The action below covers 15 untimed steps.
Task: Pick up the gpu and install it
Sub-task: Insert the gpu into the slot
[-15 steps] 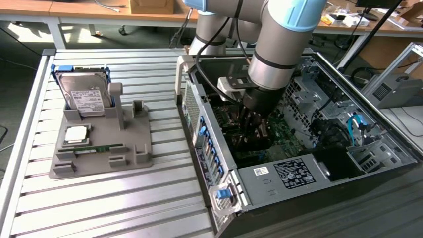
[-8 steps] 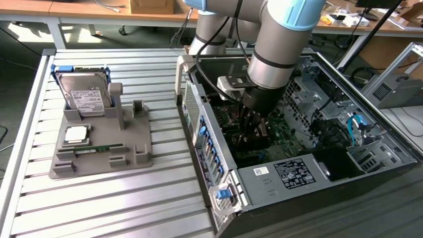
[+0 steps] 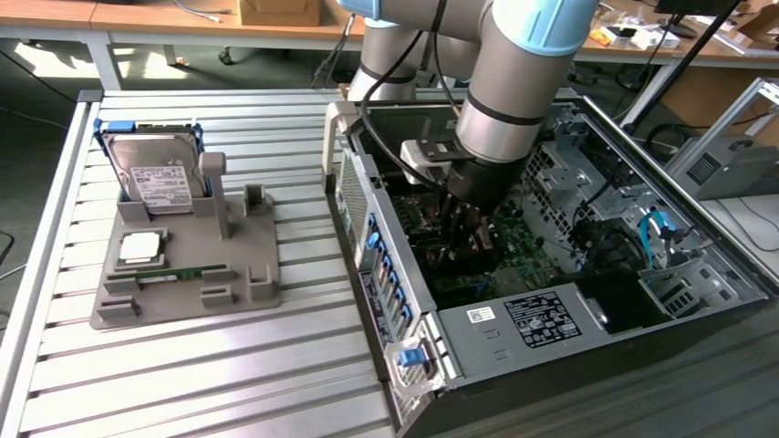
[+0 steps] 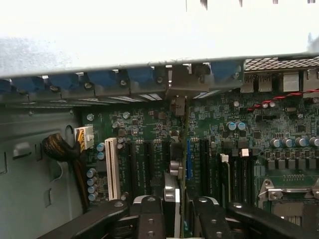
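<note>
Case: we find the open grey metal computer case [image 3: 535, 319] on the slatted metal table [image 3: 182, 383], toward the exterior view's right.
Holder: the grey plastic parts holder [image 3: 182, 274] lies on the same table, to the case's left (well apart from it).
Drive: the boxy silver hard drive [image 3: 159, 178] stands in the holder's far end.
Card: the thin dark gpu [image 4: 183, 164] stands edge-on over the green motherboard [image 4: 279, 129] inside the case, between the black gripper [image 4: 180, 211] fingers.

Green motherboard [image 4: 149, 129], white slot [image 4: 111, 168], blue clips [image 4: 102, 78]
</note>
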{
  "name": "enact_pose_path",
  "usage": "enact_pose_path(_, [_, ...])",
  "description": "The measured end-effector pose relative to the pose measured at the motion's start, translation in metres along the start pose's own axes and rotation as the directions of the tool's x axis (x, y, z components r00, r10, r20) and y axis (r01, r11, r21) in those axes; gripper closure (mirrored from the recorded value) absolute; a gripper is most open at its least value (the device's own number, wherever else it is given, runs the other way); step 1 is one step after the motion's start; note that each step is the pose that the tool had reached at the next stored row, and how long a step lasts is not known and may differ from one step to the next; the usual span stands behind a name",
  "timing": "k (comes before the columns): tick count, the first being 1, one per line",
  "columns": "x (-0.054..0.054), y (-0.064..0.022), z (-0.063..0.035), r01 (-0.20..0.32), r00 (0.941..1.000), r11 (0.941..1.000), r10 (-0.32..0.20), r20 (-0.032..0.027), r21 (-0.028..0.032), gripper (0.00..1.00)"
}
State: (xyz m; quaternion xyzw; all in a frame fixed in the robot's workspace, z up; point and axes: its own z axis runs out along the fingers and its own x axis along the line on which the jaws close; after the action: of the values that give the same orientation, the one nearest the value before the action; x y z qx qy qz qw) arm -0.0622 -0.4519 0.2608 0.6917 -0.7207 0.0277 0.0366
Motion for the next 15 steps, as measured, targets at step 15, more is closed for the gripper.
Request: enact_pose_path(15, [-0.0005,-0.0022,-0.0002,0.076,0.9971,0.9971,-0.076,-0.0033,0.0048,0.73])
